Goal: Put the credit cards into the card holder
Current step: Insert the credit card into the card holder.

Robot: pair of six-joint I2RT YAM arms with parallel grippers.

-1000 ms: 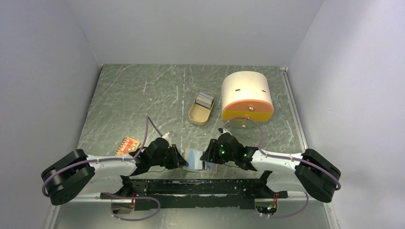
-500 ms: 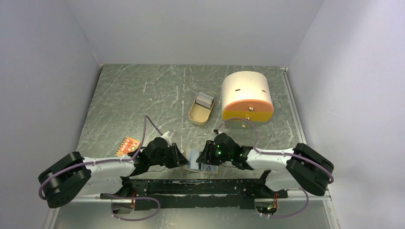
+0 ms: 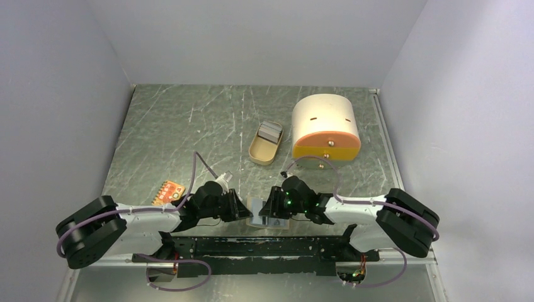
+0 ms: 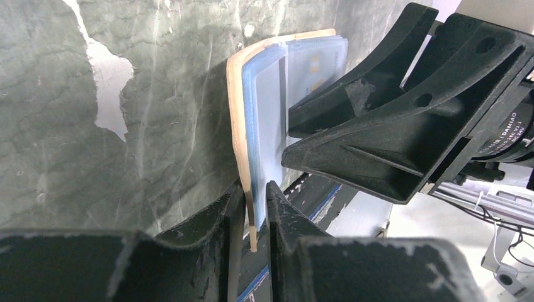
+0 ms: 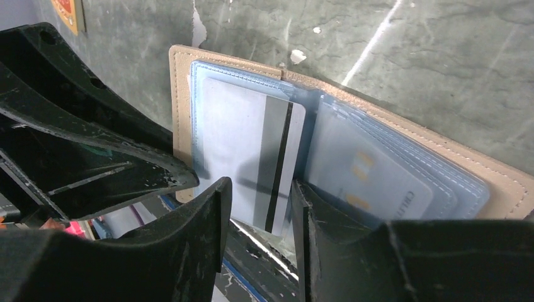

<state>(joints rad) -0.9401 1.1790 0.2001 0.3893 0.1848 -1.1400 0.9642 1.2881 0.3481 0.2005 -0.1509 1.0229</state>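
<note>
Left hand pinches the holder cover; right hand, jaws parted, seemingly only nudges the striped card. Push it straight inward, keeping the holder steady.

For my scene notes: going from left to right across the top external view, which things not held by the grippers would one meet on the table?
Orange-red dotted piece → oval tan tin tray → cream rounded box with orange front.

The scratched table carries a tan tin, cream box and orange piece.
</note>
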